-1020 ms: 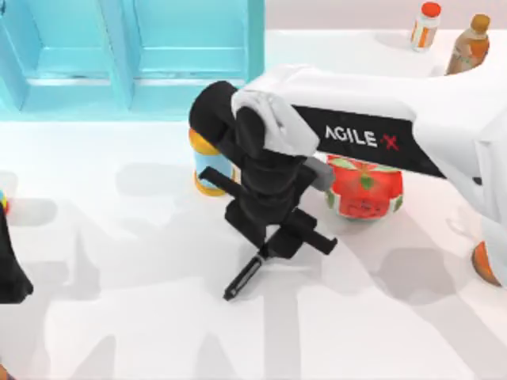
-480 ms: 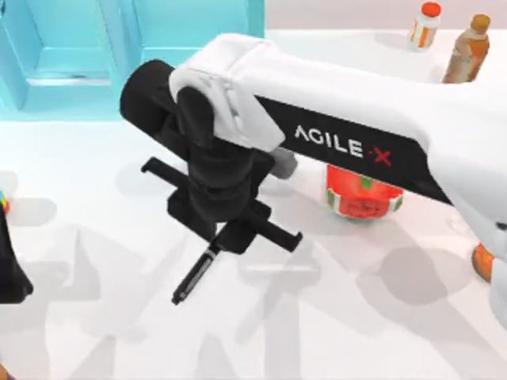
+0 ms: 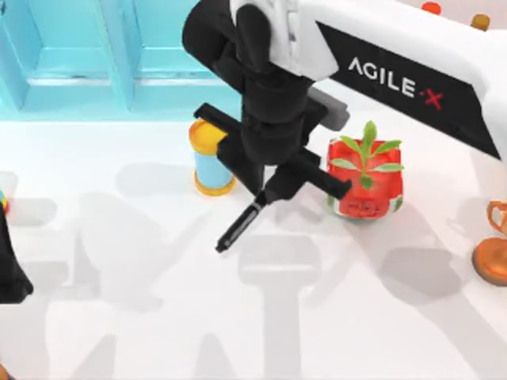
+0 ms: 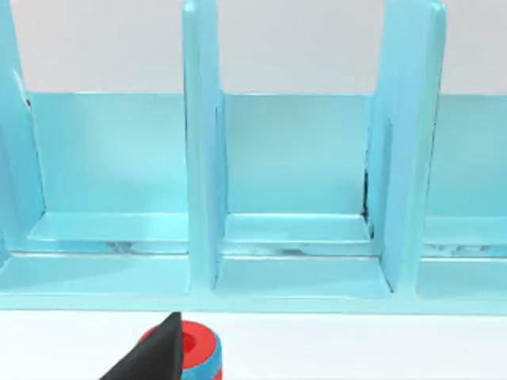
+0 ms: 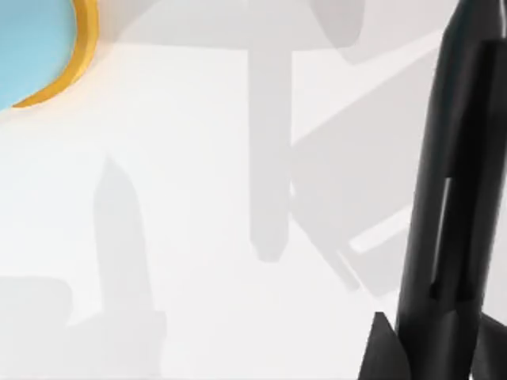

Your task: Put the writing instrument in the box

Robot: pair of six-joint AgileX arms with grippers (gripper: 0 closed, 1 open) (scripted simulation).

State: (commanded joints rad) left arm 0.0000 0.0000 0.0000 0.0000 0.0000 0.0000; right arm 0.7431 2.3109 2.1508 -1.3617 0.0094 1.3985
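Top view — can (image 3: 213, 165); planter (image 3: 365, 180) beside marker (image 3: 241, 228)

The right arm (image 3: 412, 71) wears a glossy white shell with a slanted black panel lettered AGILE in white beside a red X; its wrist is rounded matte black; a black crossbar spans the right claw (image 3: 268, 192); the left arm (image 3: 9, 265) is black.

Black pen, pale blue box, white table

The marker pen (image 3: 240, 227) is black; the can (image 3: 211, 161) light blue with yellow rims; the box (image 3: 119, 59) turquoise; the pot (image 3: 364, 186) red, green-leaved.
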